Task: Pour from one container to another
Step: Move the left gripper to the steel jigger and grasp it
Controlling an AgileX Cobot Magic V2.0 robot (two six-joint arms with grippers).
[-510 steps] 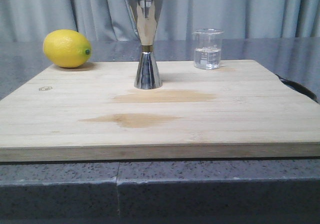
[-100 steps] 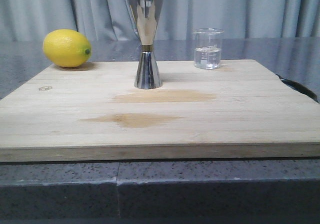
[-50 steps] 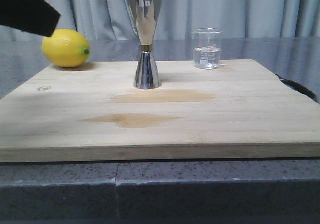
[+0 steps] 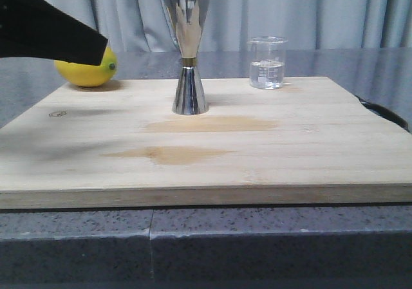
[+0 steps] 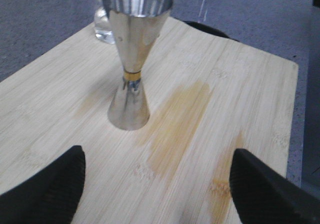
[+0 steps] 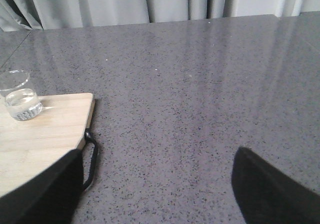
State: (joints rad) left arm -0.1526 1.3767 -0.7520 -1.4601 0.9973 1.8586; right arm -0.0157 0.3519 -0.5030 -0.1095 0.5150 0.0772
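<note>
Hanging above the left end of the wooden board [image 4: 212, 141], left hand [image 5: 157, 184] spread wide, nothing between its two dark fingers [image 5: 47, 191]. Standing upright just ahead of that hand, roughly centred on the gap: the steel jigger [image 5: 134, 59], hourglass-shaped with a thin gold band at the waist, wide cup up, base resting on the board. Sitting beyond the jigger from the left hand, near the board's far edge and mostly hidden behind the jigger's cup: the glass beaker [image 4: 267, 62] (clear liquid inside, white marks on its wall), well apart from the jigger. Lying partly hidden behind the left arm in the front view: a yellow lemon [image 4: 90, 72], at the board's far left corner. Showing as darker patches on the wood between hand and jigger: two tan stains [image 4: 193, 138]. Hovering off the board over the grey speckled worktop [image 6: 200, 84]: right hand [image 6: 157, 184], also spread wide and holding nothing, the beaker well off to its side.
</note>
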